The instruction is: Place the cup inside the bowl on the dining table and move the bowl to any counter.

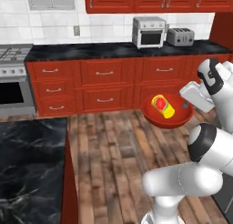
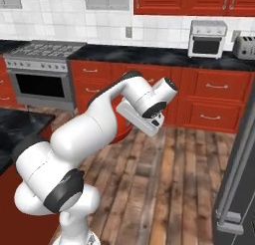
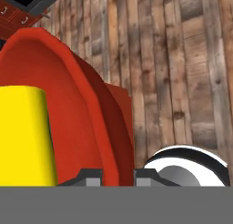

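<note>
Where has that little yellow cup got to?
In the left base view, the yellow cup lies inside the red bowl, held up over the wooden floor by the claw, before the red drawers.

Cup riding in the bowl, bowl up off everything

The bowl is a wide, shallow, glossy red-orange dish, sitting in mid-air over the wood floor, roughly level and tipped a bit toward the camera in the left base view. The little yellow cup with its red patch lies on its side inside it, near the middle. In the hand view the bowl's rim runs right between the two fingertips, cup close behind. The dining table is down left, the counter runs along the back wall, well apart from the bowl.
</note>
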Controlling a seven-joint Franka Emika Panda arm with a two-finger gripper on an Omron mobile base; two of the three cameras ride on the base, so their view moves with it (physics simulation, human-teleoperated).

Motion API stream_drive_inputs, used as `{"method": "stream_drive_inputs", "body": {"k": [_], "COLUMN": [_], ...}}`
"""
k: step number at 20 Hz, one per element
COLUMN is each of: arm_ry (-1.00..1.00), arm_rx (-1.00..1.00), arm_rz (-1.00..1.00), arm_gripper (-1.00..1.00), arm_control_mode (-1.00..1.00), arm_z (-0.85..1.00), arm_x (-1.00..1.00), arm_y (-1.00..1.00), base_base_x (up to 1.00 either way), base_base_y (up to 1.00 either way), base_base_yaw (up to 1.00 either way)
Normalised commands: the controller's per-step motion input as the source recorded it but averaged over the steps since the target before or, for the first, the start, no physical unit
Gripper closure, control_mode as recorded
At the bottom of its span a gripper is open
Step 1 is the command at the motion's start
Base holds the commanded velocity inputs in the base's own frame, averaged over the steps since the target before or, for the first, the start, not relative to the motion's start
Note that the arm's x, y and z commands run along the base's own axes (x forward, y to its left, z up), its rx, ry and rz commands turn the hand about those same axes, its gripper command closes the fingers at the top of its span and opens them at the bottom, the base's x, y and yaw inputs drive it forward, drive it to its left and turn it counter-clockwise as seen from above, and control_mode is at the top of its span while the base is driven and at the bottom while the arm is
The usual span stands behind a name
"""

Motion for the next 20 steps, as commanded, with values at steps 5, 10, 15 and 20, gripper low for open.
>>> {"method": "stream_drive_inputs", "body": {"k": [5, 10, 15, 20], "arm_ry": [0.0, 0.0, 0.0, 0.0], "arm_rx": [0.0, 0.0, 0.0, 0.0], "arm_rz": [0.0, 0.0, 0.0, 0.0], "arm_gripper": [1.0, 1.0, 1.0, 1.0], "arm_control_mode": [1.0, 1.0, 1.0, 1.0], "arm_z": [0.0, 0.0, 0.0, 0.0], "arm_x": [0.0, 0.0, 0.0, 0.0], "arm_y": [0.0, 0.0, 0.0, 0.0], "base_base_x": [1.0, 1.0, 1.0, 0.99], "base_base_y": [0.0, 0.0, 0.0, 0.0], "base_base_yaw": [0.0, 0.0, 0.0, -0.03]}}
